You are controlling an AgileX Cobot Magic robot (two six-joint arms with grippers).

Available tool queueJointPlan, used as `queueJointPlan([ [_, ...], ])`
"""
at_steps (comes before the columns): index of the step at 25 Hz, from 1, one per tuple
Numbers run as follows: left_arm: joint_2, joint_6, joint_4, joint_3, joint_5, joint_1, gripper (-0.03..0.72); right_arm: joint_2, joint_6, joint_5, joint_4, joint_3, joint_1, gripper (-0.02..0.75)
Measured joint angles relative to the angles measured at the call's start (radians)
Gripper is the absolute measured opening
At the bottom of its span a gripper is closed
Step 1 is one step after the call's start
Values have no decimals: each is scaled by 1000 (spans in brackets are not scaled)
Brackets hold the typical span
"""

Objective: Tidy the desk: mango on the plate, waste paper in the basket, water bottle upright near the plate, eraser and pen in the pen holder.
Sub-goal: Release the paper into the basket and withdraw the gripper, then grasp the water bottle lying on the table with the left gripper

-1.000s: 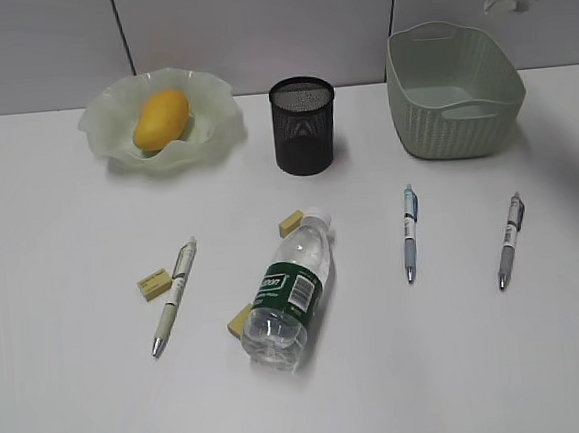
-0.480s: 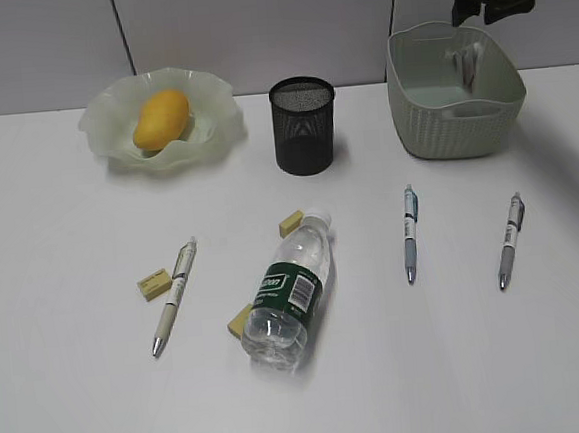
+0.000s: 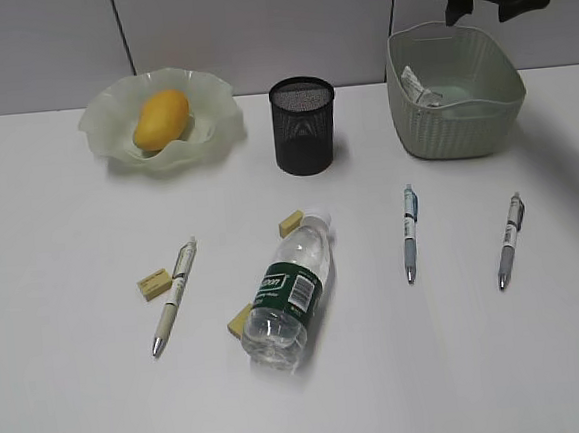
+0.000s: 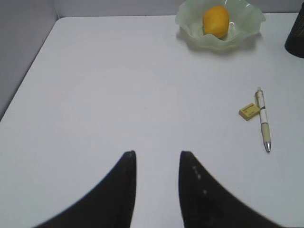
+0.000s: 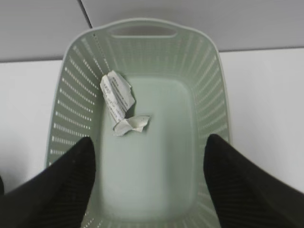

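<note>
water bottle (image 3: 289, 294) lies flat, cap toward pen holder (image 3: 303, 125).

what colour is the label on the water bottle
Dark green with white print, on the water bottle lying on its side; clearest in the exterior view.

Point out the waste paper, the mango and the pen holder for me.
waste paper (image 5: 119, 104): right wrist view, on the wad's middle.
mango (image 3: 161, 119): exterior view, centre of the fruit.
pen holder (image 3: 304, 135): exterior view, on the mesh wall.
</note>
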Motion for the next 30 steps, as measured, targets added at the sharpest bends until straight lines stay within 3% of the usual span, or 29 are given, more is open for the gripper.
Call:
queueJointPlan([
  [6,0,0,0,0,0,0,238,0,-6,204,-1,-25,0,566],
  [13,0,0,0,0,0,0,238,0,-145,517,19,-131,0,549],
  [22,0,0,0,0,0,0,238,-31,-164,544,101,-165,0,438],
  [30,0,0,-1,0,0,0,238,-185,-199,545,107,-24,1,397],
])
